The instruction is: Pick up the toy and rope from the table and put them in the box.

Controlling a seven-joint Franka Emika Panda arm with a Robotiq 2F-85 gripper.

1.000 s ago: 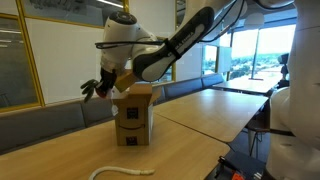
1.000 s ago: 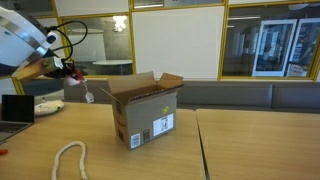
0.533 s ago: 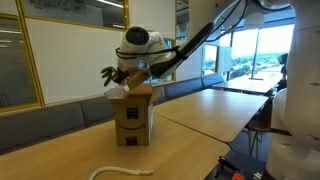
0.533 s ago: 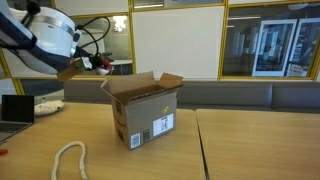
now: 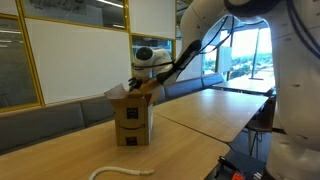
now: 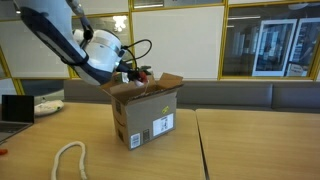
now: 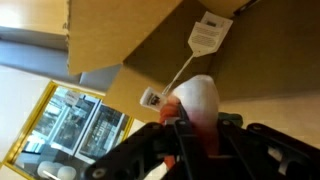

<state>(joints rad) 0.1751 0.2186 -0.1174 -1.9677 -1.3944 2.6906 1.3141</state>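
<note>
My gripper [image 6: 138, 76] hangs over the open top of the brown cardboard box [image 6: 148, 112], which also shows in an exterior view [image 5: 133, 110]. It is shut on the toy [image 7: 195, 108], which looks pale with a red and a green part and has white tags on strings. In an exterior view the toy shows as a small red spot [image 6: 147, 72] at the jaws. In the wrist view the gripper [image 7: 198, 135] faces a cardboard flap. The cream rope [image 6: 68, 158] lies curled on the tan table [image 6: 250, 140] in front of the box. It also shows in an exterior view [image 5: 122, 171].
A laptop [image 6: 15, 108] and a white object [image 6: 47, 104] sit at the table's far end. Benches and glass walls stand behind. A second table top [image 5: 225, 105] joins at a seam.
My gripper has carried the toy sideways from beside the box to over its open top.
</note>
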